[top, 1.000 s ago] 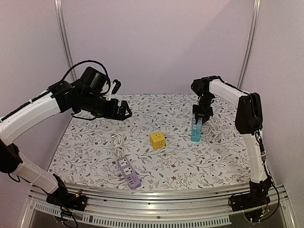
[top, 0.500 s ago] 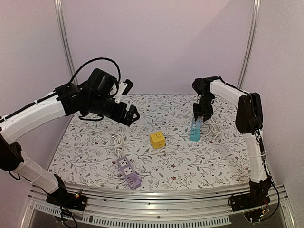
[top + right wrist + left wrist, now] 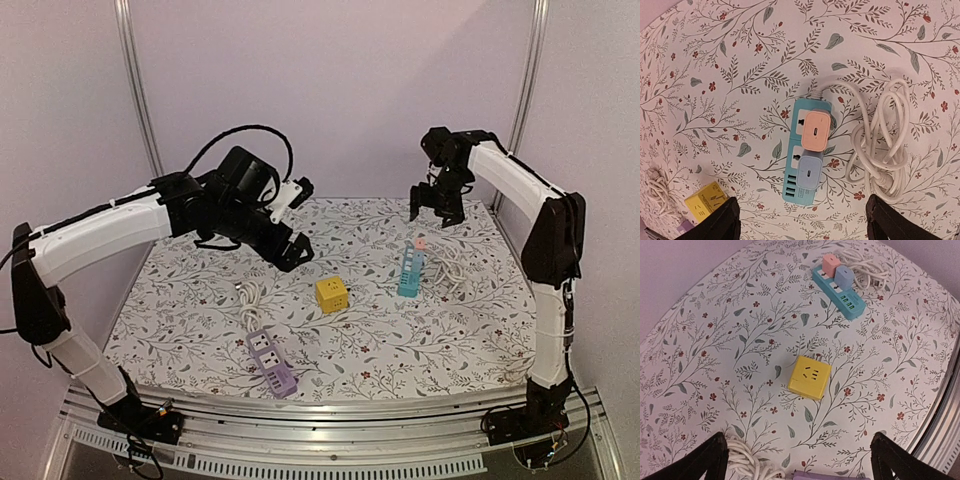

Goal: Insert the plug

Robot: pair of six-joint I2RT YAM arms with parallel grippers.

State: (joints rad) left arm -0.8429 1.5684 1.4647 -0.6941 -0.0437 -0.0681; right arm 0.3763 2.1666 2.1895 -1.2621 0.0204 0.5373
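Note:
A teal power strip lies at the back right of the table. A pink plug and a pale blue plug sit side by side in its sockets. My right gripper hangs open well above them, holding nothing; the top view shows this gripper clear of the strip and the pink plug. My left gripper is open and empty, hovering above the table's middle. From there it looks down on a yellow cube socket.
The strip's white cable lies coiled to its right. The yellow cube sits mid-table. A purple power strip lies near the front, its white cable bunched behind it. Purple walls and metal posts surround the table.
My right gripper has opened, let go at the teal strip and lifted away from it. My left arm has swung right, toward the table's middle.

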